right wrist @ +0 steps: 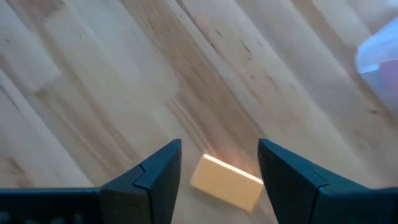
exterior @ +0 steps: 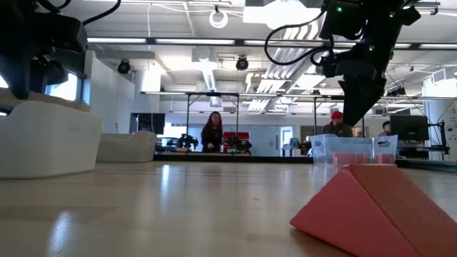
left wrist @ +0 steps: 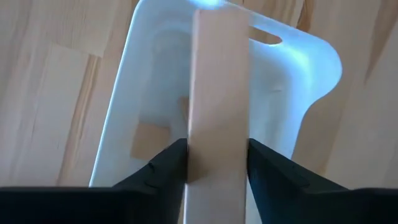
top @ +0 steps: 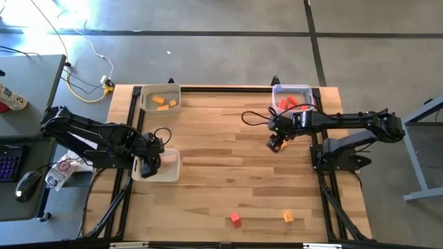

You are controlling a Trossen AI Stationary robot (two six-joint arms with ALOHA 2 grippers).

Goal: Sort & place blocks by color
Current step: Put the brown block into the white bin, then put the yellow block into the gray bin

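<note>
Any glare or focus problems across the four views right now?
High view: sunlight washes out the floor at the top left. Low view: the red wedge up close is soft, and ceiling lights reflect off the table. Left wrist view: the plank between the left hand fingers is blurred. Right wrist view: the orange block by the right hand is soft but readable.
</note>
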